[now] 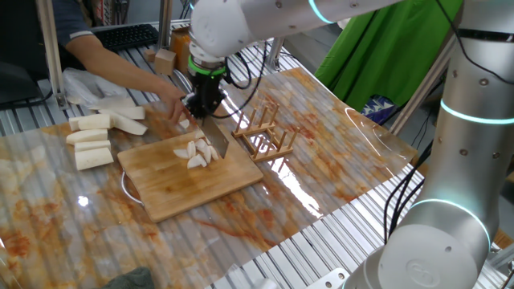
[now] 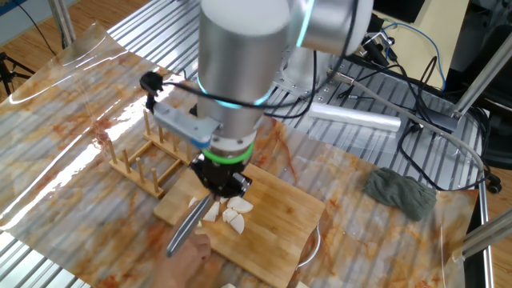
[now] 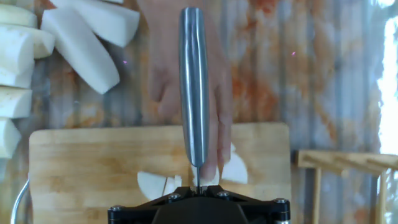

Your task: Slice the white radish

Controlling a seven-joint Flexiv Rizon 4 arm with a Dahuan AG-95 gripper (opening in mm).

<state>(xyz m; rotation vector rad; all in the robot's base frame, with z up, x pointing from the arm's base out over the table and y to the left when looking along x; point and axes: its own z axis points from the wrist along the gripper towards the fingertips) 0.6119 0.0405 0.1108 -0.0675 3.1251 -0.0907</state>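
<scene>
The white radish [image 1: 197,153] lies cut into roughly five or six thin pale slices, clustered mid-way on the wooden cutting board [image 1: 189,189], so no single long axis shows. The gripper [image 1: 203,107], jaws pinched tight on a steel knife [image 3: 194,87], points down beside a person's hand [image 1: 169,96]. Beyond lie about six radish sticks [image 1: 90,138] and one wooden rack [image 1: 267,136].

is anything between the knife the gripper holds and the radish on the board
Yes: a person's hand lies under the knife held by the gripper, at the white radish on the cutting board.
</scene>
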